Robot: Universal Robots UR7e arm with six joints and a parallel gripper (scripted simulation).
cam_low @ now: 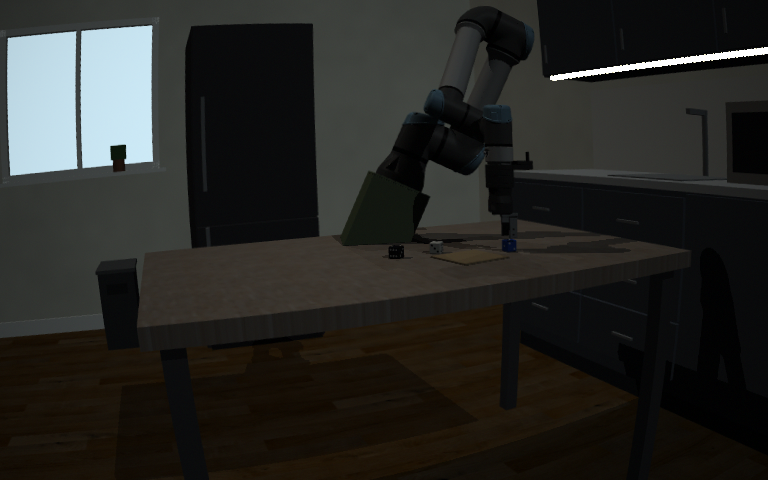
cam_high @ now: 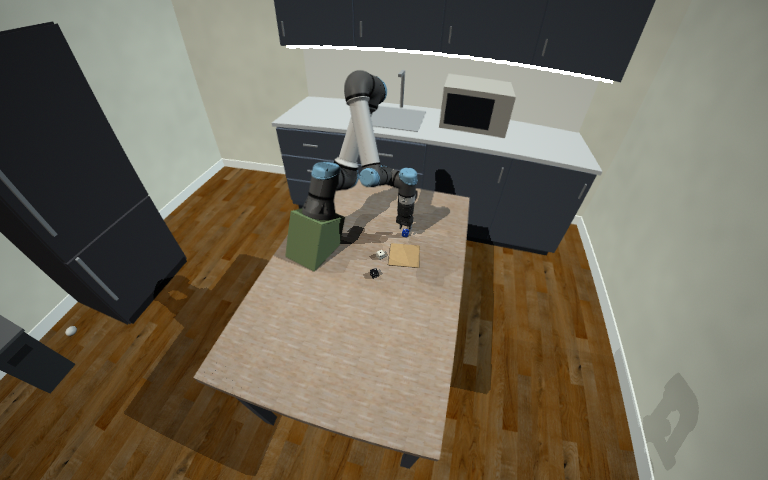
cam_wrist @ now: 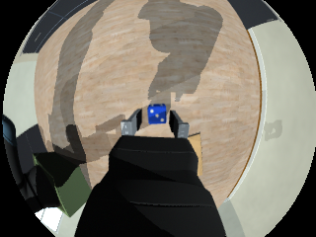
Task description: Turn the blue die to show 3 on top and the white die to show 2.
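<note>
The blue die (cam_high: 405, 232) (cam_low: 508, 244) (cam_wrist: 157, 114) lies on the table just behind the tan mat (cam_high: 404, 255) (cam_low: 470, 257), off the mat. My gripper (cam_high: 405, 226) (cam_low: 509, 230) (cam_wrist: 155, 116) is open and hangs straight above the blue die, fingertips a little above it on either side. The white die (cam_high: 381, 254) (cam_low: 435, 246) lies on the table just left of the mat. The black die (cam_high: 373, 273) (cam_low: 395, 251) lies on the table in front of the white one.
The arm's green base block (cam_high: 311, 243) (cam_low: 382, 210) stands at the table's (cam_high: 339, 339) left back. A counter with a sink and microwave (cam_high: 476, 105) runs behind the table.
</note>
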